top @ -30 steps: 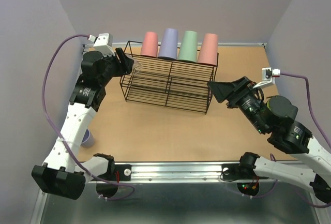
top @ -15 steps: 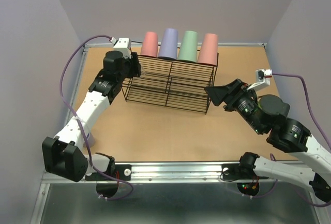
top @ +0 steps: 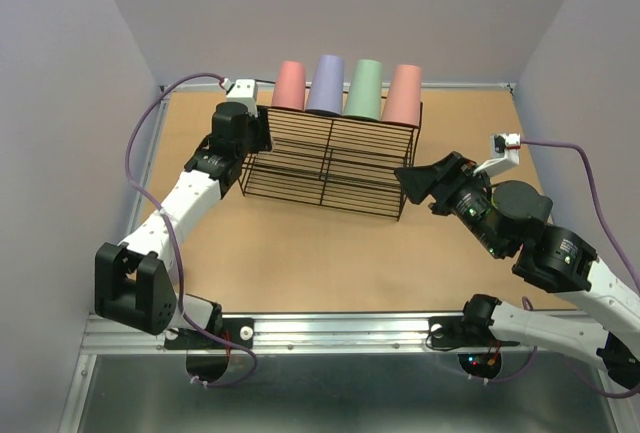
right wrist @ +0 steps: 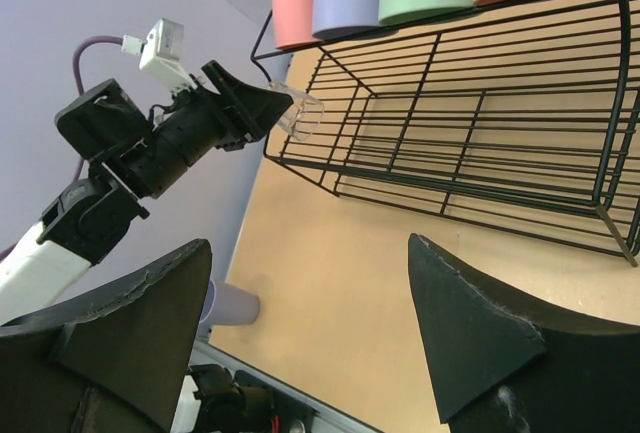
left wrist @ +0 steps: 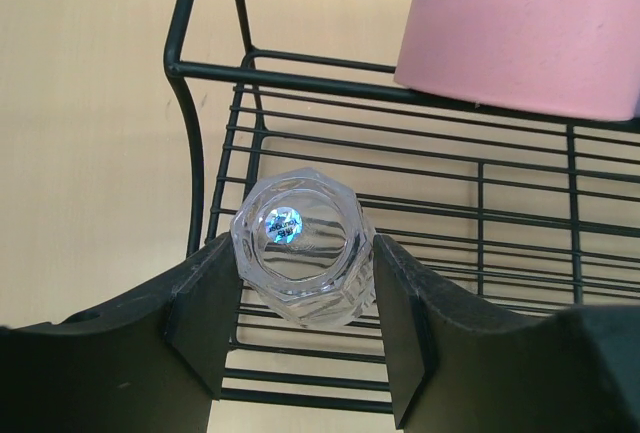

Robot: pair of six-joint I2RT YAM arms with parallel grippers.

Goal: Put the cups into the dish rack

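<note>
A small clear cup (left wrist: 300,243) hangs bottom-first between my left gripper's (left wrist: 302,258) fingers, shut on it, over the left end of the black wire dish rack's (top: 330,165) lower tier. In the top view that gripper (top: 262,131) is at the rack's left top corner. Along the rack's back edge stand a pink cup (top: 289,85), a lavender cup (top: 326,84), a green cup (top: 364,89) and a second pink cup (top: 404,95), all mouth down. My right gripper (top: 408,181) stands open and empty by the rack's right end.
Another lavender cup (right wrist: 232,305) stands upright on the tan table near the left front edge, beside the left arm's base. Purple walls close in the left, back and right sides. A metal rail (top: 330,328) runs along the near edge.
The left arm has come down, lowering the clear cup at the rack's left corner. The right gripper has sunk slightly.
</note>
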